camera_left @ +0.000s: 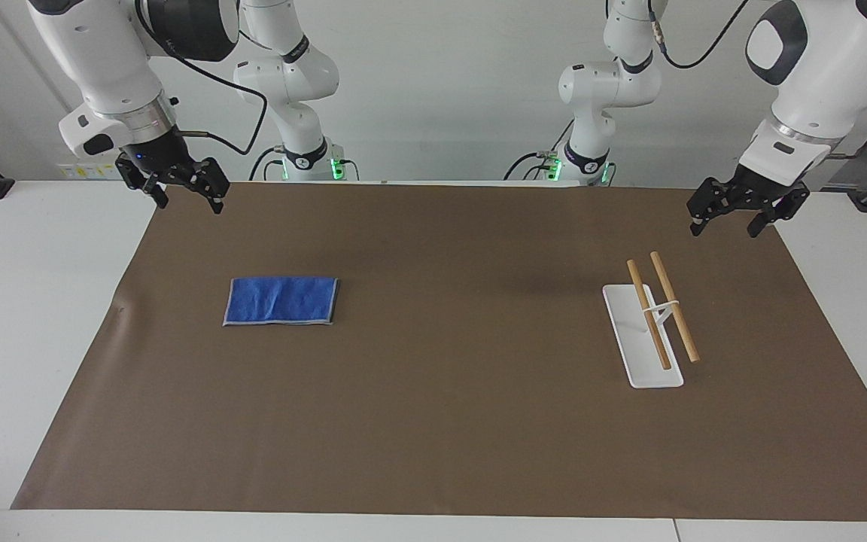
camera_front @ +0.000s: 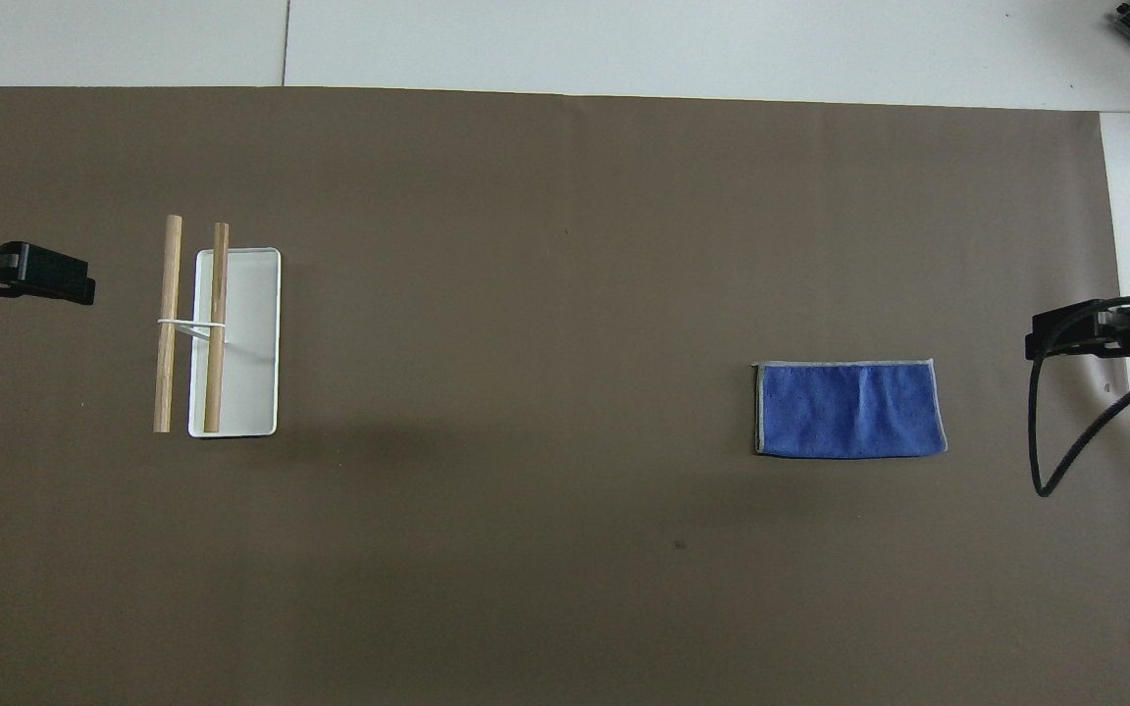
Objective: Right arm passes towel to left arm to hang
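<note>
The blue towel [camera_left: 281,301] lies flat and folded on the brown mat [camera_left: 448,421], toward the right arm's end of the table; it also shows in the overhead view [camera_front: 849,409]. My right gripper [camera_left: 189,203] is open and empty, raised over the mat's edge at that end, well apart from the towel; its tip shows in the overhead view [camera_front: 1065,338]. My left gripper [camera_left: 725,228] is open and empty, raised over the mat's edge at the left arm's end; it also shows in the overhead view [camera_front: 55,279].
A white stand [camera_left: 633,354] with two wooden bars [camera_left: 673,305] stands on the mat toward the left arm's end, seen also in the overhead view [camera_front: 246,343]. A black cable [camera_front: 1055,431] hangs from the right wrist. White tabletop [camera_left: 34,301] surrounds the mat.
</note>
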Robot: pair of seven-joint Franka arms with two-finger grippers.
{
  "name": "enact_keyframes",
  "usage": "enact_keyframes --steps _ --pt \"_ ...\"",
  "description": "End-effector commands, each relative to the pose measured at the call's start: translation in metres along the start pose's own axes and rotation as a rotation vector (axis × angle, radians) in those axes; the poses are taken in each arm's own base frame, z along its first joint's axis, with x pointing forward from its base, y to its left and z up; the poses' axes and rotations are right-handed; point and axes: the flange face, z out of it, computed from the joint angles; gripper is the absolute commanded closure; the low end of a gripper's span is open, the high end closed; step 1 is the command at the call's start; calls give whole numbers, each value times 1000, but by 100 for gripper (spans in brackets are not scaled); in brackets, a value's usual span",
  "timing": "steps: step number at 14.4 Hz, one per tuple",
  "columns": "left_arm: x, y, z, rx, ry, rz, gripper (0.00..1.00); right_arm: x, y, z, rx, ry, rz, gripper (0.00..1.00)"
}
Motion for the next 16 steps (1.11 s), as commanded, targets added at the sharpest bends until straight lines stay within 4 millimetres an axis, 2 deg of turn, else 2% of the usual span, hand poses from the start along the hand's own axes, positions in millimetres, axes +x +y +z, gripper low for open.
enact_keyframes --steps 1,16 --pt "-4 -1 -6 -11 -5 -1 0 -10 -1 0 23 0 16 0" --pt "-4 -1 -6 -11 -7 -1 0 -15 1 8 25 -14 6 0"
